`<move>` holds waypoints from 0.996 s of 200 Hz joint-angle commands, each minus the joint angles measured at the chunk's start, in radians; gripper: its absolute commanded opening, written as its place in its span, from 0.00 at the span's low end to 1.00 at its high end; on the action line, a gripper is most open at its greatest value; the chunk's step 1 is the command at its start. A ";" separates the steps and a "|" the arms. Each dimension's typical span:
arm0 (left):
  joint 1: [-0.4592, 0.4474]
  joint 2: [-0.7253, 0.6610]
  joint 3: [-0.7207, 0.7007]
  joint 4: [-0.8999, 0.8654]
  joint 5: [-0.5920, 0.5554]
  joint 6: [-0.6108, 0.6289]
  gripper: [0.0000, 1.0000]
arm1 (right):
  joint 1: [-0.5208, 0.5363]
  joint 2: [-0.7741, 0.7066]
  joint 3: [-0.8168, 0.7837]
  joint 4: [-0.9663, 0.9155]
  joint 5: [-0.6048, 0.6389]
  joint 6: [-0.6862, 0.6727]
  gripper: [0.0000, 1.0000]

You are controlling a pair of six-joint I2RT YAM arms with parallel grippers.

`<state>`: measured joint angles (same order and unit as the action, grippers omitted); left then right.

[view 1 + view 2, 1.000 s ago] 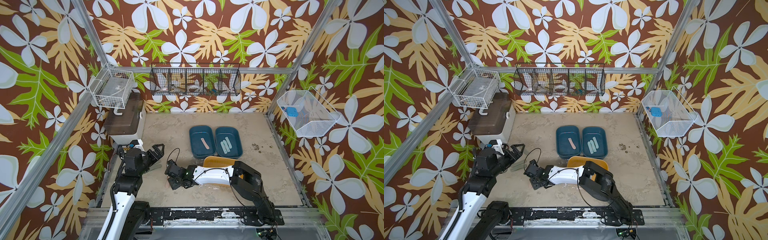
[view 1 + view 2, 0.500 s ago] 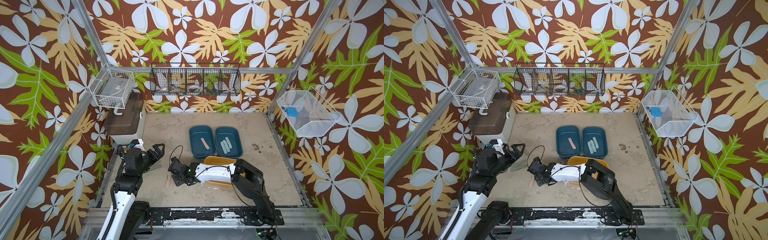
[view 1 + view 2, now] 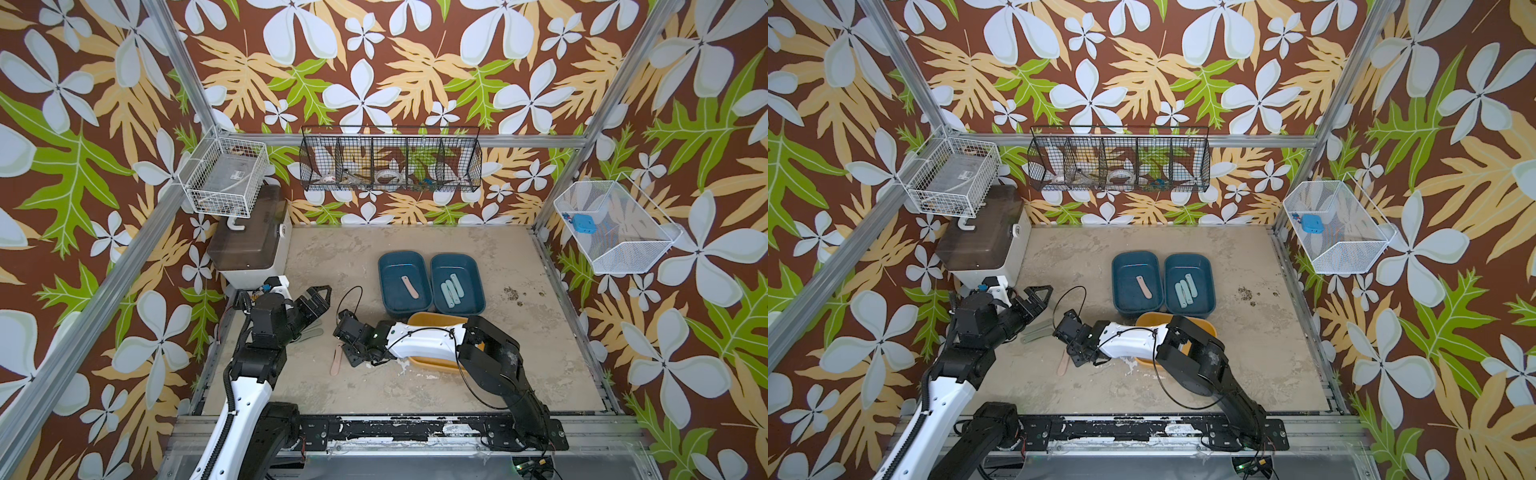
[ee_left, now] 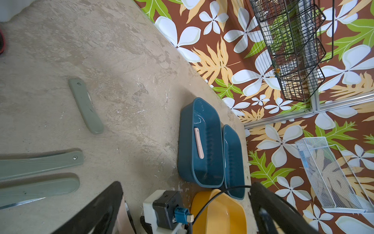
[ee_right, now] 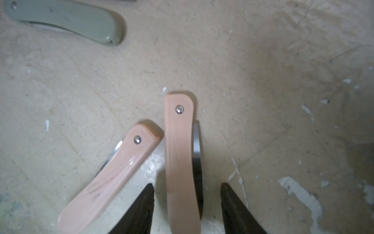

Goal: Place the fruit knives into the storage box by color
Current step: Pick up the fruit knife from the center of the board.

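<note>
My right gripper (image 5: 187, 185) points down at the table left of centre, open, its jaws straddling one pale pink fruit knife (image 5: 181, 162) with a gap on each side. A second pink knife (image 5: 113, 182) lies beside it and shows in both top views (image 3: 336, 360) (image 3: 1063, 362). My left gripper (image 3: 316, 299) hovers wide open and empty over three grey-green knives (image 4: 86, 106) (image 4: 40, 164) (image 4: 38, 188). One dark blue storage box (image 3: 384, 266) holds a pink knife (image 3: 409, 286). Its neighbour (image 3: 469, 266) holds three light blue knives (image 3: 451, 289).
A yellow box (image 3: 428, 320) sits partly under my right forearm, just in front of the blue boxes. A brown-lidded white container (image 3: 249, 245) stands at the back left. Wire baskets (image 3: 390, 160) hang on the walls above the table.
My right gripper has shifted slightly towards the back, uncovering a pink knife on the table, and its jaws have narrowed around the other pink knife. The left arm has not moved.
</note>
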<state>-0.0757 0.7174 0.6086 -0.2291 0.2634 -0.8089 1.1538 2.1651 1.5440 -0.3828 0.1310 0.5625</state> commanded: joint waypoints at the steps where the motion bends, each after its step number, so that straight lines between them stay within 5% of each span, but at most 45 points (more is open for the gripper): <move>1: 0.001 0.005 0.009 0.024 0.010 0.001 1.00 | 0.002 0.023 0.022 -0.019 0.004 -0.024 0.49; 113: 0.001 0.013 0.018 0.030 0.022 -0.007 1.00 | -0.003 0.000 0.001 -0.011 0.038 -0.055 0.26; 199: 0.001 0.016 0.046 0.062 0.100 -0.029 1.00 | -0.018 -0.171 -0.009 -0.015 0.123 -0.117 0.26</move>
<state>-0.0757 0.7349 0.6369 -0.2157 0.3248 -0.8139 1.1477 2.0411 1.5337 -0.3965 0.2111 0.4732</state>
